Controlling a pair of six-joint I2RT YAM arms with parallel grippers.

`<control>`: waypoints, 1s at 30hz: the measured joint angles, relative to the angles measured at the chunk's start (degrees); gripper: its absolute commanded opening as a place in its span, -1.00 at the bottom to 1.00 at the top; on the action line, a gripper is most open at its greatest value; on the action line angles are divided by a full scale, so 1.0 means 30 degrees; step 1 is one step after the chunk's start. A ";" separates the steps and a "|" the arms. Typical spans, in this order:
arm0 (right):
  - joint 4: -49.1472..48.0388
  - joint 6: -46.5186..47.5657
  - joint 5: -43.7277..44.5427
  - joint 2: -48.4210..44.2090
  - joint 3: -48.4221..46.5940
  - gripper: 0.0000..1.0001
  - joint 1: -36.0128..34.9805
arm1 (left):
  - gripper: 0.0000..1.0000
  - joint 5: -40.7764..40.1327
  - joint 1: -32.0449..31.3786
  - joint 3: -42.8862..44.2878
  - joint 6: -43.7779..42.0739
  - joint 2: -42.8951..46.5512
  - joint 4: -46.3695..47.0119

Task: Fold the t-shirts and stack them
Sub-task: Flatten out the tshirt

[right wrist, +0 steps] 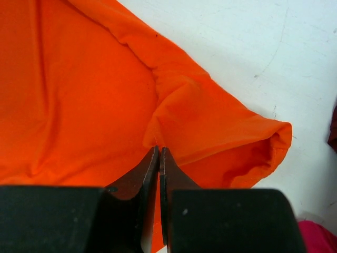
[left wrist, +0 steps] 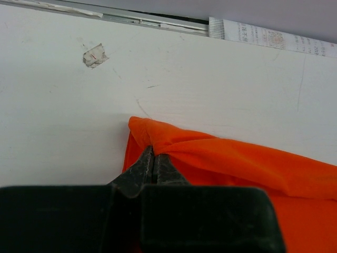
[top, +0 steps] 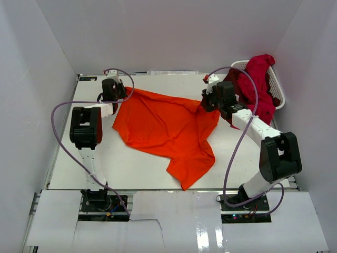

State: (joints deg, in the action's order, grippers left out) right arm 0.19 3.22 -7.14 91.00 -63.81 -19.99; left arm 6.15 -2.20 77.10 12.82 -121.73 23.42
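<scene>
The bright orange cloth t-shirt (top: 168,132) lay rumpled on the white table (top: 105,174). Farther back, the left gripper (left wrist: 152,156) and right gripper (right wrist: 159,150) each clamped 1 far corner. The step looked like spreading, so the next move called for pulling it taut. Beyond, crimson shirts (top: 258,84) waited in the white plastic basket (top: 279,94).

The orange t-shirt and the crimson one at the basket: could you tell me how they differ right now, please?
The orange t-shirt lies spread across the table; the crimson t-shirt hangs bunched over the white basket. The orange t-shirt is pinched by the left gripper and the right gripper; the crimson t-shirt is held by neither. Both are unfolded.
</scene>
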 measured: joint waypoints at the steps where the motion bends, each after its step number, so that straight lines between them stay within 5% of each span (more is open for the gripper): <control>1: 0.0087 -0.0007 0.0036 -0.0204 0.0036 -0.84 -0.0007 | -1.00 0.0007 0.0000 0.0007 0.0000 0.0000 -0.0044; 19: 0.2004 -0.0087 0.0321 -0.3978 0.1362 -0.85 -0.0291 | -1.00 -0.0073 0.0051 0.1100 0.0291 -0.0015 -0.1253; 23: 0.2404 -0.0226 0.0335 -0.3920 0.2259 -0.79 -0.1049 | -0.21 -0.0415 0.0051 0.1100 0.0401 -0.0029 -0.1603; 26: 0.3009 -0.0532 0.0335 -0.3439 0.2790 -0.57 -0.1545 | 0.07 -0.0903 0.0058 0.1027 0.0568 -0.0029 -0.1836; 30: 0.3832 -0.1122 0.0940 -0.2572 0.2849 0.25 -0.1581 | 0.49 -0.2273 0.0080 0.0940 0.0918 -0.0029 -0.2382</control>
State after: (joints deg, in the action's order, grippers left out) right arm 11.68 -0.14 -4.32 83.29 -55.27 -24.73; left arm -0.67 -1.96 79.92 15.57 -121.82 16.27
